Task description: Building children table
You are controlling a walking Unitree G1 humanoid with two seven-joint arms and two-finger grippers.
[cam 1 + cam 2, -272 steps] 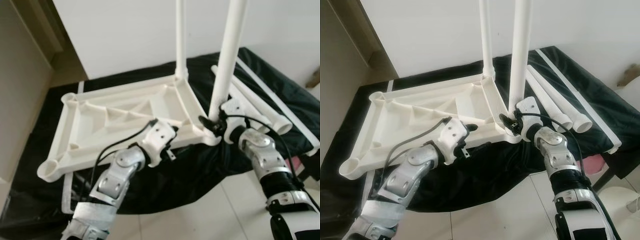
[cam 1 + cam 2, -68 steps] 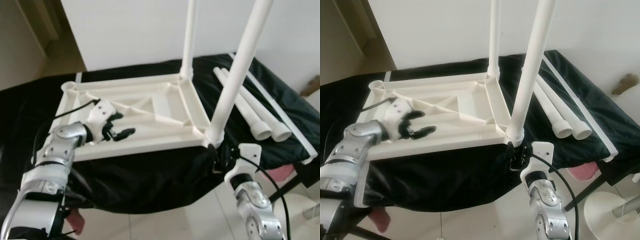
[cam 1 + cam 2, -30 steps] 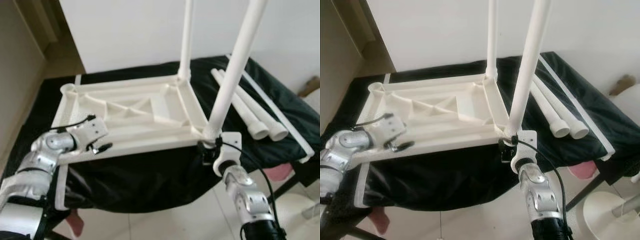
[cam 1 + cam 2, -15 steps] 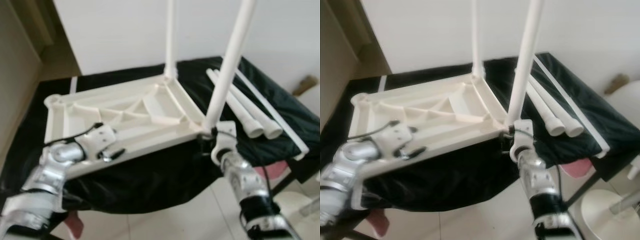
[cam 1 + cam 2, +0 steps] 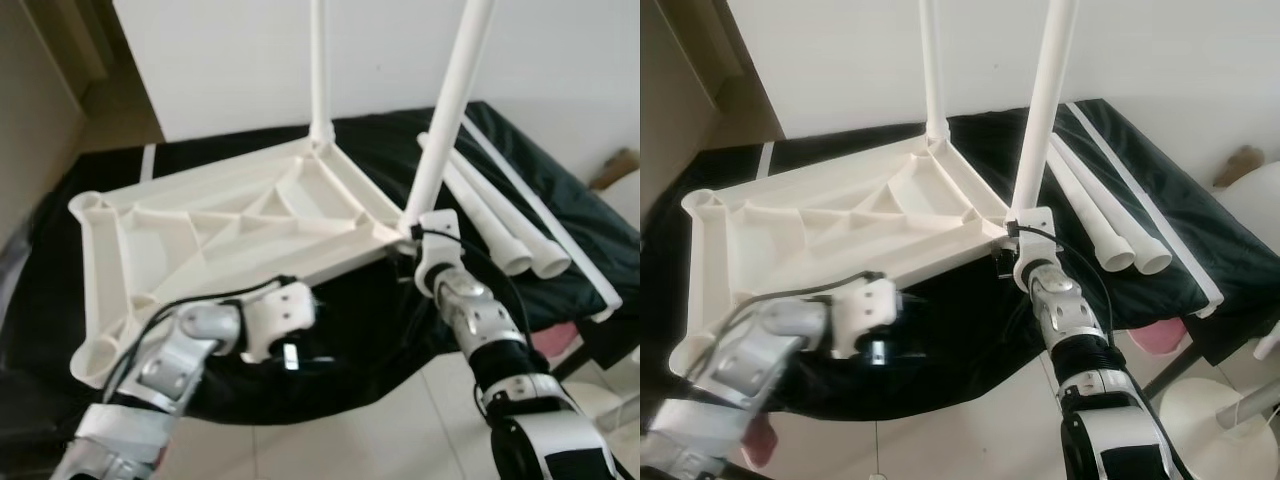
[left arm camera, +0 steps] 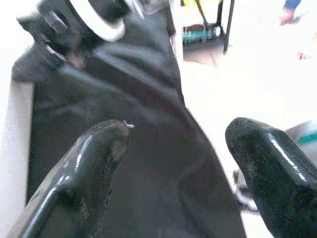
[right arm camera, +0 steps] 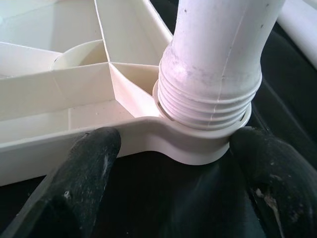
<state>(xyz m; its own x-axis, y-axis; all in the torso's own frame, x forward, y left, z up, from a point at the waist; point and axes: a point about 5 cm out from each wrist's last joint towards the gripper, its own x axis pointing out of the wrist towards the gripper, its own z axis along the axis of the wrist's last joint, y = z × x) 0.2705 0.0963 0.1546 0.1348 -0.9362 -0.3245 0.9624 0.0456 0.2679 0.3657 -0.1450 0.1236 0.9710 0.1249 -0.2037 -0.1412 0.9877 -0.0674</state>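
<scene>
On the black cloth-covered surface (image 5: pixel 560 210), a white ribbed plastic tabletop (image 5: pixel 210 235) upside down, spanning from the near left to the centre, two white plastic legs already standing up from its right-hand corners: a far leg (image 5: pixel 319 70) and a near leg (image 5: pixel 452 95). At the near left edge, an empty corner socket (image 5: pixel 92 358) waiting for a leg, another at the far left. Just below the tabletop's near edge, the left gripper (image 6: pixel 173 163), fingers spread and holding nothing, over the dark cloth. Further right, the right gripper (image 7: pixel 171 173) at the near right corner, fingers apart on either side of the socket collar, the threaded base of the near leg (image 7: pixel 210 94) seated just beyond them; not clamped. At the far right, two loose white tapered tubes (image 5: pixel 505 225) lying side by side on the cloth. Probably light, stiff and hollow, with smooth plastic prone to slipping; best taken mid-shaft for a spare leg, or by a rib or rim for the top, never by the tall legs, which would lever the whole piece over.
</scene>
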